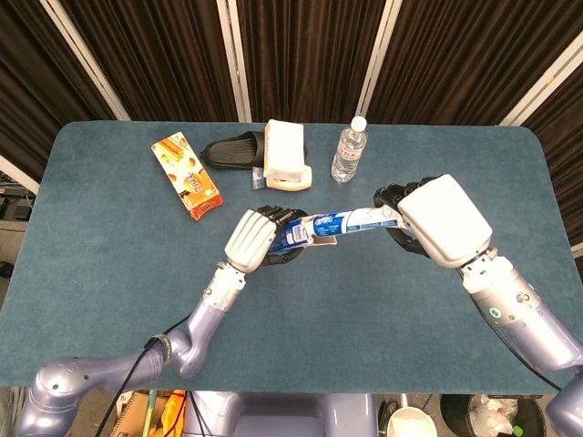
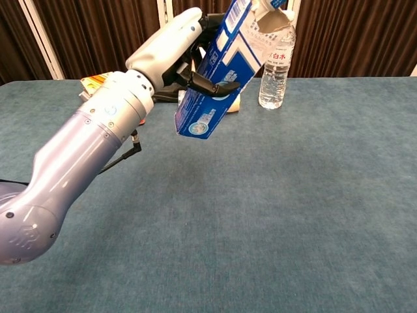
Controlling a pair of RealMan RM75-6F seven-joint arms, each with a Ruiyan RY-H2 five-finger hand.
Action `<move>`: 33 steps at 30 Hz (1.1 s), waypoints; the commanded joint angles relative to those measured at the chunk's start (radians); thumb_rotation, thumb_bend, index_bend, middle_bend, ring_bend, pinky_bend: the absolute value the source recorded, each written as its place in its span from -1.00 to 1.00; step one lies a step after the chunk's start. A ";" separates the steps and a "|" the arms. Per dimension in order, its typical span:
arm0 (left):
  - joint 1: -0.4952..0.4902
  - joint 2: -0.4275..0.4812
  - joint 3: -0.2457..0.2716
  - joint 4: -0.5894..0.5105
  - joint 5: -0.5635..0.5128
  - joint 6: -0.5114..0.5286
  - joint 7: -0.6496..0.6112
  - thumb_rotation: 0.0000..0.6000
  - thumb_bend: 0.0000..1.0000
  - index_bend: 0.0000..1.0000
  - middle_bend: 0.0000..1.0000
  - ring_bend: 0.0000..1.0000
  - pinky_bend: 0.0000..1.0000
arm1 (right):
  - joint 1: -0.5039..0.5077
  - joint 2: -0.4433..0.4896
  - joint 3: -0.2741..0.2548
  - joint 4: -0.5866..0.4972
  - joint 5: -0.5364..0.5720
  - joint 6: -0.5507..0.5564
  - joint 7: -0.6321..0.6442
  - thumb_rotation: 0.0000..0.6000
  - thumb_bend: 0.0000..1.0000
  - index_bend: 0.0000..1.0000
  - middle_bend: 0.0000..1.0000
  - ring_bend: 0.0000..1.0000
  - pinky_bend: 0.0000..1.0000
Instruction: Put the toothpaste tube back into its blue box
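- The left robot hand (image 1: 253, 238) is gripping the blue box (image 2: 225, 65), a long cardboard carton, glossy blue with white panels; its print is too small to read.
- The box is being held above the table (image 1: 109, 264), tilted, its torn-open flap end pointing up and to the right.
- The right robot hand (image 1: 435, 218) is holding the toothpaste tube (image 1: 351, 220) by its tail end; the tube is white with blue printing, the lettering blurred.
- The tube's front end is sitting at the box mouth, over the middle of the table.
- A clear plastic water bottle (image 2: 275, 60) is standing upright at the far side, its white label carrying Chinese characters.
- An orange snack packet (image 1: 187, 175) is lying flat at the far left.
- A black slipper (image 1: 235, 150) is lying beside a cream rectangular block (image 1: 285, 155).
- The table is wearing a matte teal felt-like cover.
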 commanded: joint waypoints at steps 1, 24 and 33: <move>-0.006 0.015 -0.003 -0.030 -0.001 -0.010 0.026 1.00 -0.26 -0.34 -0.01 -0.02 0.09 | 0.000 -0.007 -0.007 0.008 -0.006 -0.001 -0.007 1.00 0.53 0.89 0.63 0.38 0.46; -0.084 0.008 -0.080 -0.139 -0.075 -0.104 0.178 1.00 -0.26 -0.34 -0.01 -0.02 0.09 | 0.002 -0.046 -0.046 0.008 -0.060 0.005 -0.049 1.00 0.53 0.89 0.63 0.38 0.46; -0.136 -0.047 -0.120 -0.128 -0.096 -0.109 0.205 1.00 -0.26 -0.34 -0.01 -0.02 0.09 | -0.007 -0.068 -0.037 0.013 -0.087 0.064 -0.034 1.00 0.51 0.86 0.63 0.35 0.46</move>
